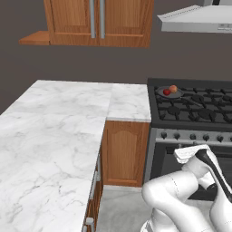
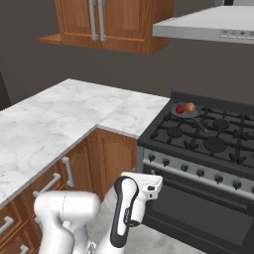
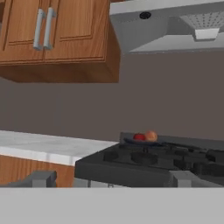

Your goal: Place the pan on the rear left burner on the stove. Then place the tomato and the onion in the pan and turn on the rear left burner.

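The pan (image 1: 169, 93) sits on the rear left burner (image 2: 181, 113) of the stove (image 1: 195, 113), at the right of the left base view, its short handle pointing toward the middle of the grates. Inside it the tomato (image 1: 166, 92) and the onion (image 1: 173, 88) lie just beside each other, the tomato on the left. In the hand view the pan (image 3: 142, 141) shows at centre, on the far corner of the stove top, well away from the gripper (image 3: 111, 178), whose fingers (image 3: 41, 178) stand spread wide with nothing between them. A marble counter (image 1: 59, 131) fills the left, wooden cabinets (image 1: 97, 20) hang above, and a range hood (image 2: 208, 25) spans the upper right.
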